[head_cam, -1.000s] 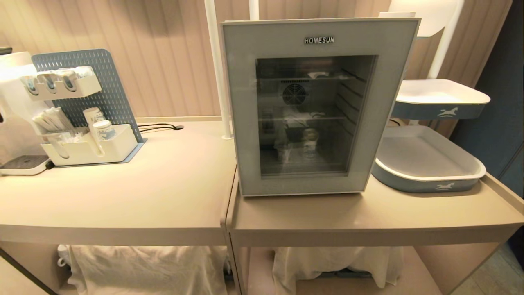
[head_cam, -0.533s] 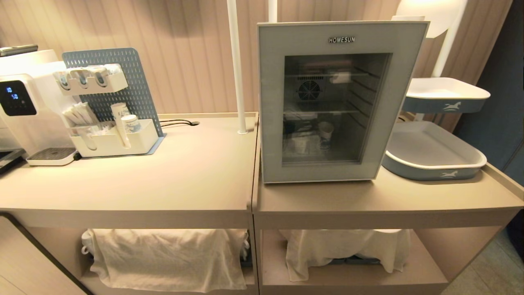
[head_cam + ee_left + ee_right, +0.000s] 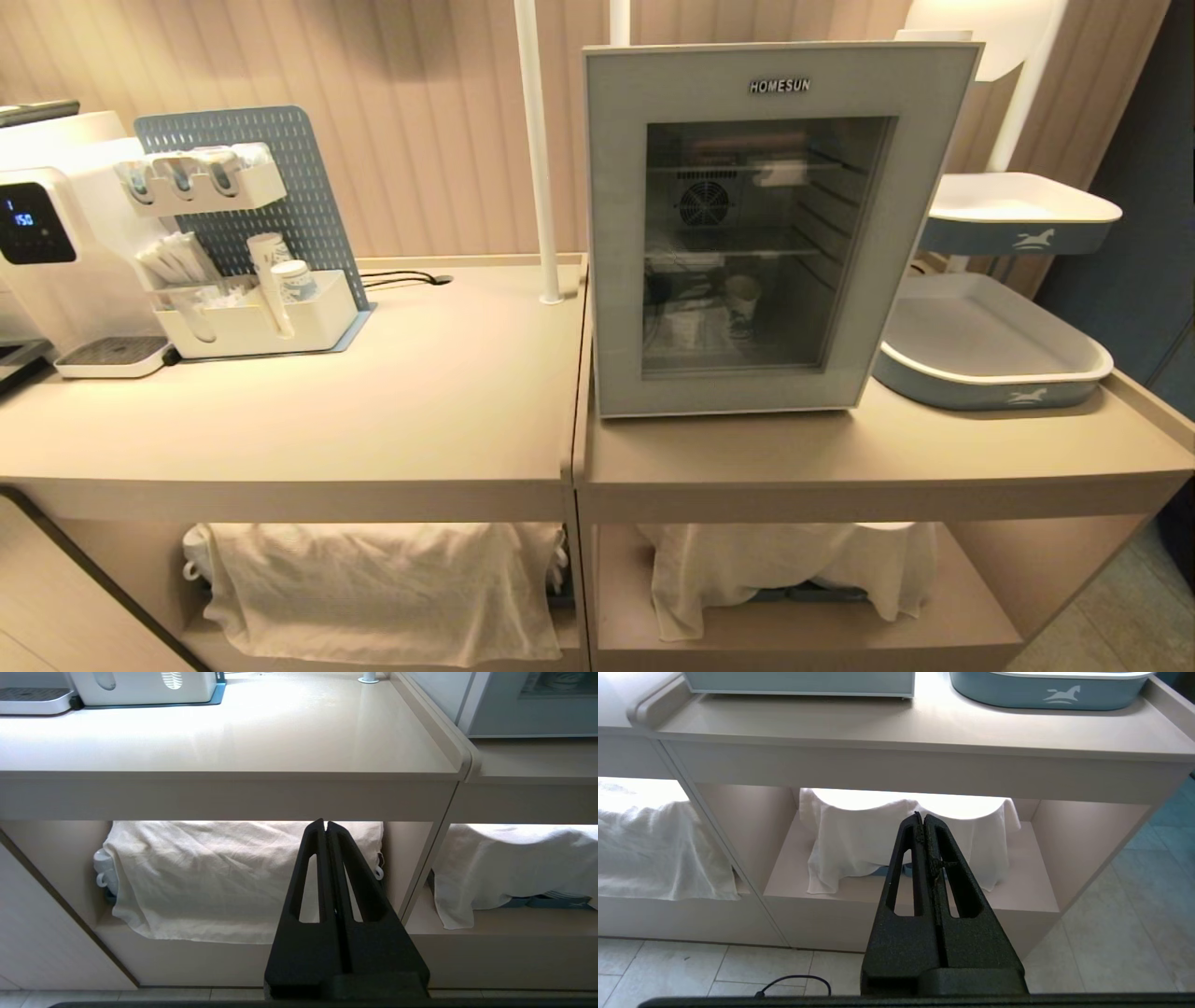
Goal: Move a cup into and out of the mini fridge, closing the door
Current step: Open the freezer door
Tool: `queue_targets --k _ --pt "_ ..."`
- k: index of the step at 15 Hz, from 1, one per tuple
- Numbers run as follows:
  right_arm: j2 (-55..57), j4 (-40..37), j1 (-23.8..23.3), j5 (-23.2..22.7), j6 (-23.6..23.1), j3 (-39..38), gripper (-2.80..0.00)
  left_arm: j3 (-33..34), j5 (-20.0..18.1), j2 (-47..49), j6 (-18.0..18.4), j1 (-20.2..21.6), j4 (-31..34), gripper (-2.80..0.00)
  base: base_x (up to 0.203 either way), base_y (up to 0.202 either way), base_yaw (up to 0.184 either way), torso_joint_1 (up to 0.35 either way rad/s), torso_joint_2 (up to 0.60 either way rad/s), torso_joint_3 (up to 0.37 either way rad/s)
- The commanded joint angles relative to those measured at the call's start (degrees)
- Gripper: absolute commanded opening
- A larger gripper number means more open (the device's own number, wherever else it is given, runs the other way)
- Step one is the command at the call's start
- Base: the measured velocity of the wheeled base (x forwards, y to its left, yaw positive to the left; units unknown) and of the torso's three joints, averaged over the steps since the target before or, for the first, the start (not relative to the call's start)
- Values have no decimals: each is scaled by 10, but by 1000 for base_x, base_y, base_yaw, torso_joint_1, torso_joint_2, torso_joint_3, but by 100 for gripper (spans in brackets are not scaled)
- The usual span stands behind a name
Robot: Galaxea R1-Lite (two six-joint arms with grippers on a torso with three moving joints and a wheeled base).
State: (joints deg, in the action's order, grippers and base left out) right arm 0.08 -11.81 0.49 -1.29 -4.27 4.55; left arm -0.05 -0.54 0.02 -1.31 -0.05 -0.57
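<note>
Head view: my camera has shifted left and settled; the white boxy mini fridge (image 3: 780, 229) with grey-framed glass door (image 3: 775, 84) closed holds the small white paper cup (image 3: 743, 301) inside. Retrieval remains.

Left wrist view: left pincer (image 3: 325, 826) clenched, empty, below the tabletop (image 3: 233, 742).

Right wrist view: right pincer (image 3: 923, 819) likewise.

The rear wall (image 3: 401, 112) is clad in beige vertical slats, lit warmly from above. Two beige tables stand side by side: the left table (image 3: 373, 411) and the right table (image 3: 840, 457), meeting at a narrow seam. A white pole (image 3: 537, 149) rises from the left table at 12 o'clock. Each table has an open lower shelf (image 3: 803, 635) holding items covered by white cloths (image 3: 373, 588). The floor (image 3: 1125, 914) is laid with pale grey tiles. A dark panel (image 3: 1134, 215) bounds the room at 3 o'clock.
</note>
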Motion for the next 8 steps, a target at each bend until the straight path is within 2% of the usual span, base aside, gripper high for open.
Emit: queue_targets --k 1,5,8 --pt "0 -1 0 0 0 0 -280 0 0 0 0 0 0 -280 0 0 0 0 0 0" --pt "0 -1 0 0 0 0 -280 0 0 0 0 0 0 -280 15 -9 0 -2 0 1" --pt "0 0 0 0 0 0 -280 0 0 0 0 0 0 -280 182 -151 2 -1 3 1"
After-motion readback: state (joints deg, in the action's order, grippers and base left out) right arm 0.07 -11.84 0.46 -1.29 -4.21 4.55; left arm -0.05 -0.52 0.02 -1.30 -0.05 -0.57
